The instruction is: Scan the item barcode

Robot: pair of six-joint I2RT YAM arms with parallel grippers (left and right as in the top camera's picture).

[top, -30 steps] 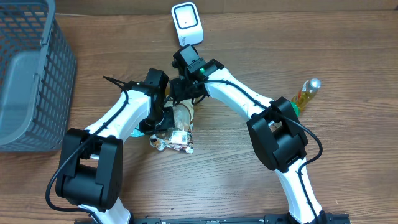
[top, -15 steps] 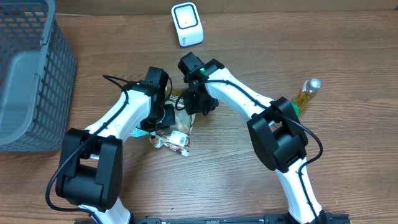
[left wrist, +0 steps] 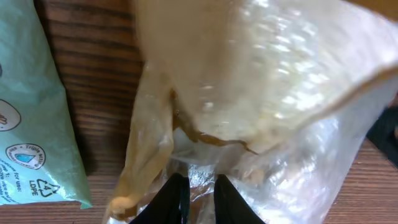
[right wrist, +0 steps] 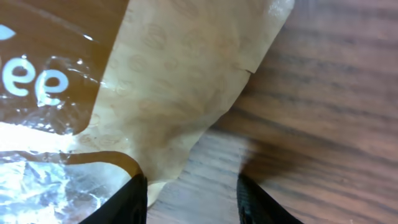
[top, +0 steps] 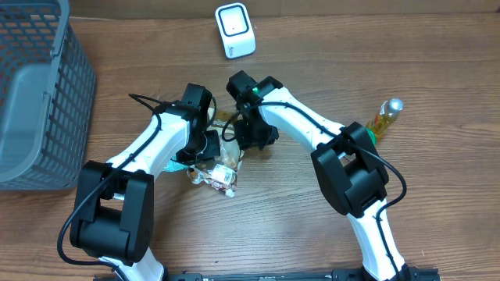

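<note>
The bag (left wrist: 249, 74) seems light, crinkly, slippery (best pinched at a sealed edge). Left hand (left wrist: 200, 186) nearly closed about its film, grip uncertain; right hand (right wrist: 191, 186) half open, empty.

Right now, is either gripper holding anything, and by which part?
The left gripper has the plastic bag's clear edge between nearly closed fingers; a true grip cannot be told. The right gripper stands open, holding nothing.

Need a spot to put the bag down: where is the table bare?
Bare wood: between the scanner and the bottle; between the basket and the left arm; in front of the snack bag, between the arm bases. Crowded mid-table, where the right arm joins it over the bag.
</note>
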